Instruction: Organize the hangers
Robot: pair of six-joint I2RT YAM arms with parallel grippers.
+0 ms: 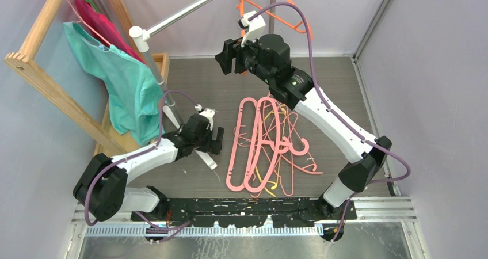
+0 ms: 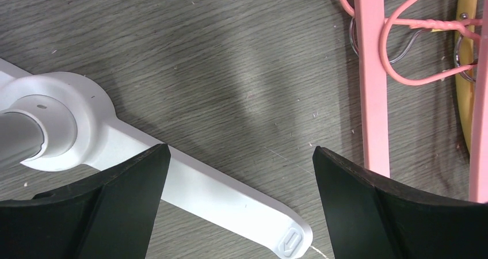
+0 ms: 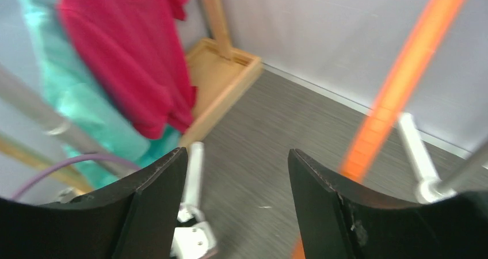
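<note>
A pile of hangers, thick pink ones over thin pink, orange and yellow ones, lies on the grey floor between the arms. More orange hangers hang on the metal rail. My right gripper is raised just left of them, below the rail; its jaws are open and hold nothing, and a blurred orange hanger passes to their right. My left gripper hovers low, left of the pile, open over the rack's white foot. A thick pink hanger lies beside its right finger.
The rack's white post and feet stand by the left arm. A teal garment on a thin pink hanger and a magenta one behind it hang over a wooden frame at the left. Walls close in at the back and right.
</note>
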